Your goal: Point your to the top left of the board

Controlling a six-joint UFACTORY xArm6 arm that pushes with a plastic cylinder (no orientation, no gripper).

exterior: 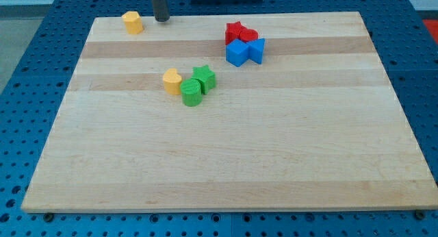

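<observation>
My tip (162,19) rests at the top edge of the wooden board (226,161), left of centre. A yellow hexagonal block (133,22) lies just to the tip's left, near the board's top left corner, with a small gap between them. The rod rises out of the view's top.
A yellow heart-like block (172,81), a green star (204,78) and a green cylinder (191,92) cluster left of centre. A red star (235,32), a red block (250,36) and two blue blocks (237,53) (256,50) cluster at the upper middle.
</observation>
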